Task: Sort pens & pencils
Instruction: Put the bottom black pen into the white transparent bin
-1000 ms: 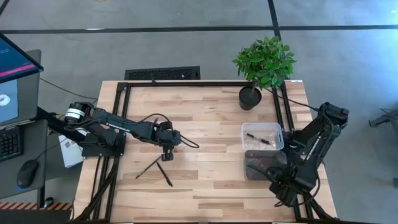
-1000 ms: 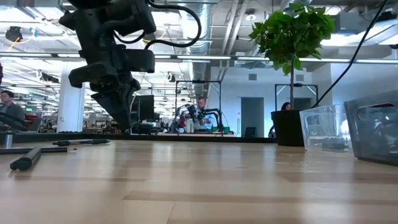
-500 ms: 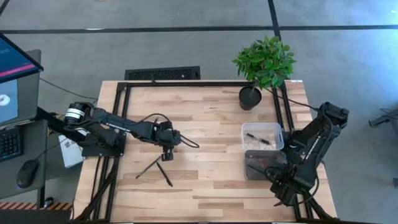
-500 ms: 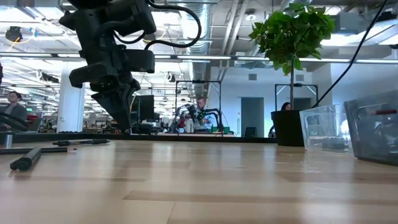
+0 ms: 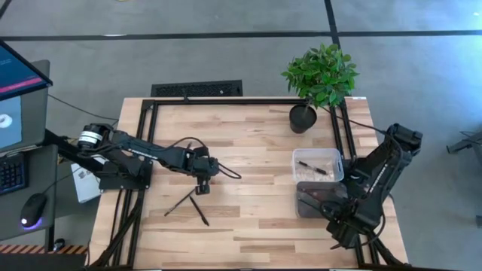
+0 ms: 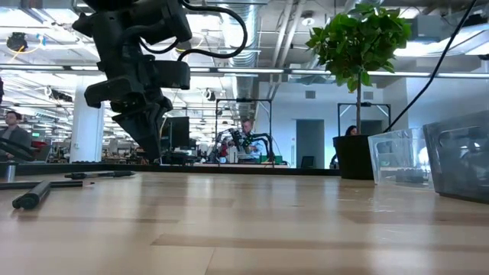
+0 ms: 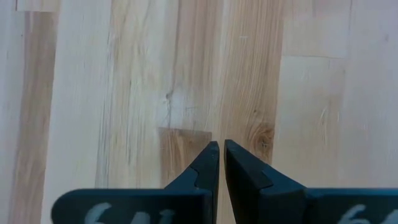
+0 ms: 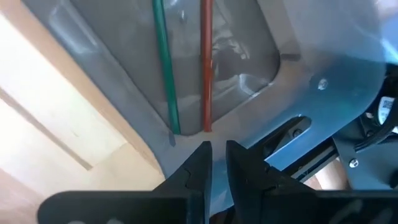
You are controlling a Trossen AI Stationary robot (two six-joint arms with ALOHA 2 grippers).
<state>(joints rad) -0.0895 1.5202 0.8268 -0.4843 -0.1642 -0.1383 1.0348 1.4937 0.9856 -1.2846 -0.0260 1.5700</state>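
We saw thin dark pens crossed on the pale wooden desk; left fingers together, empty; right fingers slightly apart, empty.

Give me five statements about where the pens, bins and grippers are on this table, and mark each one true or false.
1. Two dark pens lie loose on the wooden table, just below the left gripper. True.
2. The left gripper holds a pen. False: its fingers are together with nothing between them, over bare wood.
3. The clear bin has a dark pen in it. True.
4. The right gripper hangs over the potted plant. False: it is over the darker bin, near the table's lower right.
5. A green stick and a red stick lie side by side in the darker bin. True.
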